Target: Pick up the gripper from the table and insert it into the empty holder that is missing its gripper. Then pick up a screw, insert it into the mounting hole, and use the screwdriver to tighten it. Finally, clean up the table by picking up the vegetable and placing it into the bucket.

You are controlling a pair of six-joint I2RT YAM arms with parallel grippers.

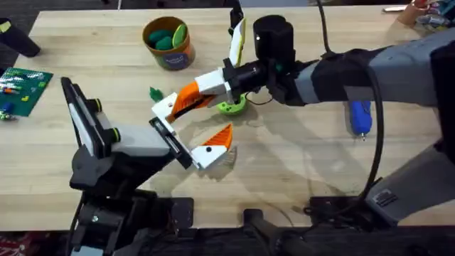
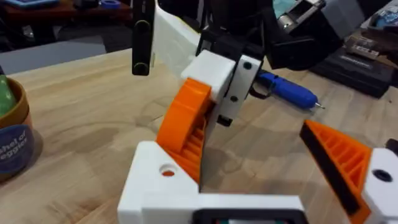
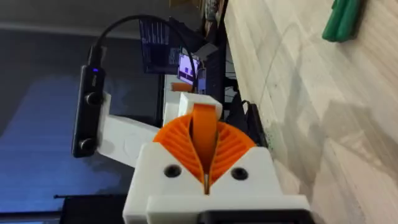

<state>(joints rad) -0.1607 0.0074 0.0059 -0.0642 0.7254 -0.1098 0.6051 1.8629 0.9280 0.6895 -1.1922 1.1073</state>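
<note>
My right gripper [image 1: 200, 89] [image 3: 204, 163] is shut on the loose gripper [image 1: 178, 103] [image 2: 183, 130] [image 3: 204, 124], a white finger with an orange ribbed pad. Its white base rests at the left arm's holder [image 1: 166, 132]. My left gripper [image 1: 206, 136] stands open, its own orange finger [image 2: 342, 158] apart from the held piece. A green vegetable [image 1: 155, 94] [image 3: 342, 18] lies on the table [image 1: 298, 163] beside them. The blue screwdriver [image 1: 360, 117] [image 2: 286, 90] lies at the right. The bucket [image 1: 174, 60] [image 2: 12, 140] stands at the back with green vegetables in it. No screw is visible.
A lime-green ring-shaped part [image 1: 231, 107] lies under the right wrist. A green studded baseplate [image 1: 23, 89] sits at the left edge. The black cylinder [image 1: 274, 35] at the back centre is part of the right wrist. The right arm spans the table's middle.
</note>
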